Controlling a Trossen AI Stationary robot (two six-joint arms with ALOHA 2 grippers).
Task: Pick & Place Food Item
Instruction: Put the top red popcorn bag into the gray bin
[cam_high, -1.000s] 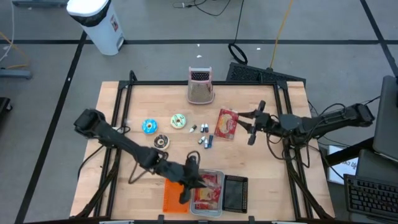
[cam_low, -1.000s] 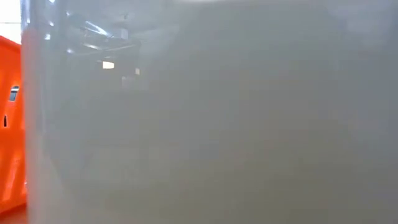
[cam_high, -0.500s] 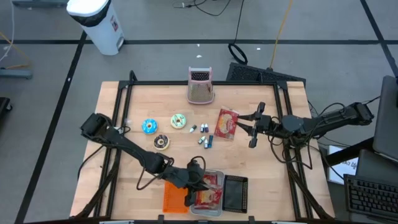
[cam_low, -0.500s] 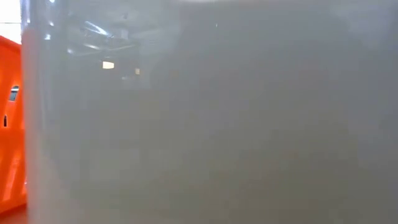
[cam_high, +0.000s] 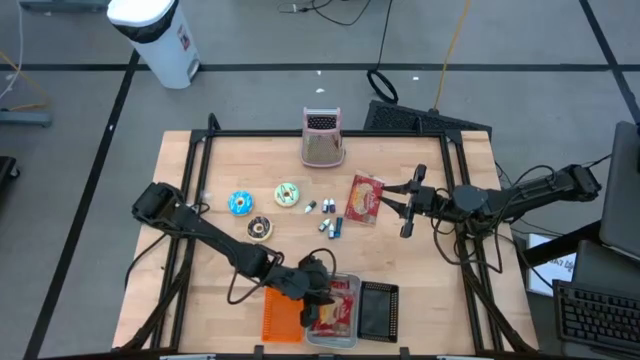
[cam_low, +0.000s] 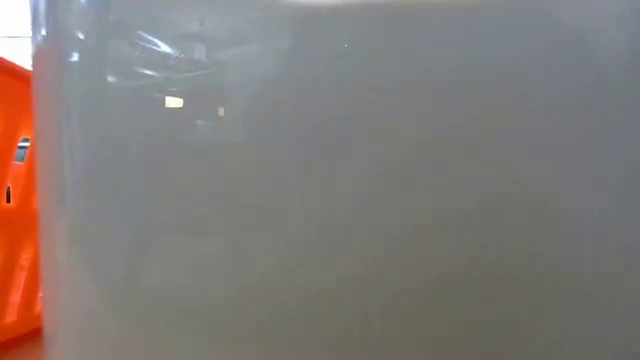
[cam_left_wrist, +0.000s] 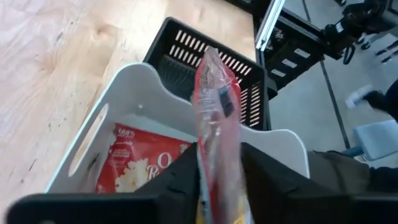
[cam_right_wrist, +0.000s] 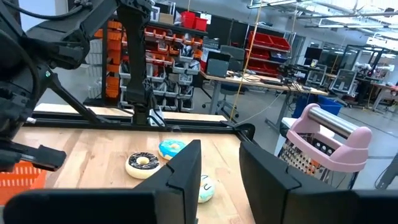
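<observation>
My left gripper hovers over a white bin near the table's front edge and is opening around a red-and-clear food packet. A second red packet lies flat on the bin's floor. A third red packet lies flat on the table at the right. Beside that third packet, on its right, my right gripper hangs open and empty. The low view shows only a pale wall close up. My left gripper has the packet between its two opening fingers, with the flat faces toward the pads. The packet stands on edge and reaches forward past the fingertips, slanting down over the bin. Its far end shows clear above the bin's far wall.
A black basket stands right of the bin and an orange one left of it. Three donuts lie at the middle left. Small items lie at the centre. A pink-handled grater stands at the back.
My left gripper has sunk toward the white bin and shifted a little toward the table's right edge, carrying the packet along.
</observation>
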